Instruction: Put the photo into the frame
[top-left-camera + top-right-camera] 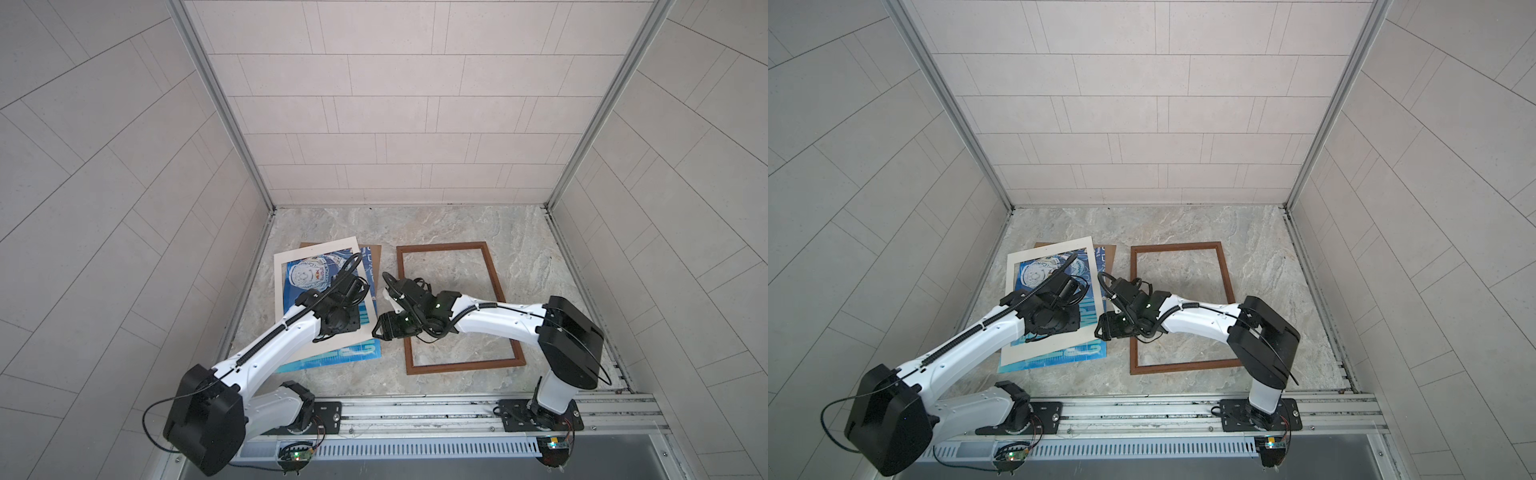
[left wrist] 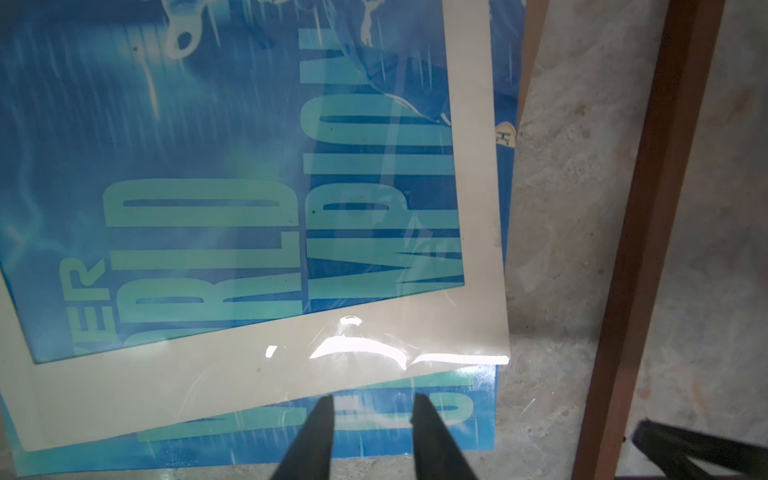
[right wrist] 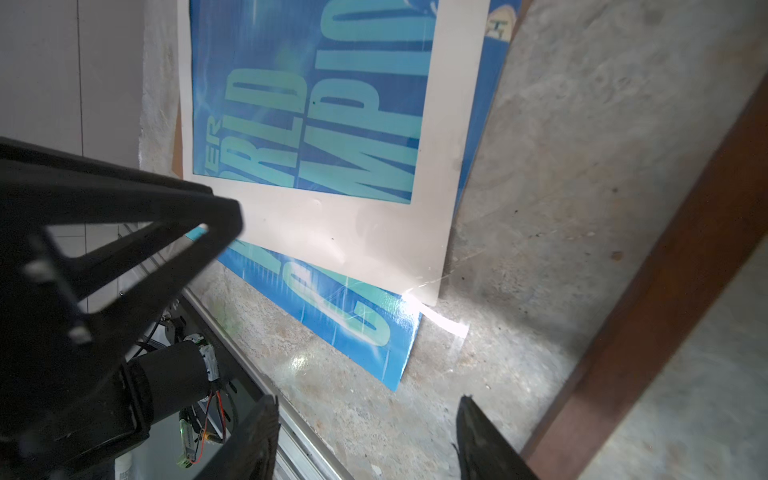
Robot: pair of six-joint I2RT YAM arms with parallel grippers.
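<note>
Pale tiled walls [image 1: 374,124] close in a marble-patterned worktop [image 1: 457,224], and your job sits in two places on it. The dark-brown wooden frame [image 1: 440,246] lies flat on the right with bare marble showing through its opening. The blue helmet photo [image 1: 303,276] lies just to its left, face up, on a brown backing board [image 1: 375,257]. A white mat border [image 1: 316,251] rests skewed on top of it. Only the photo's near strip and one side strip stick out past the mat. Your left tool [image 2: 372,415] sits low over that near strip. Its fingers stand a little apart, and nothing can be seen between them. Your right tool [image 3: 365,436] is spread wide and empty over bare marble between the photo's corner and the frame's nearest rail. I judge you are at the freeing step: nothing has reached the frame yet. Next you need a hold on that thin exposed edge. Then draw the photo out from under the mat without dragging the mat along, carry it across, and square it to the opening.
</note>
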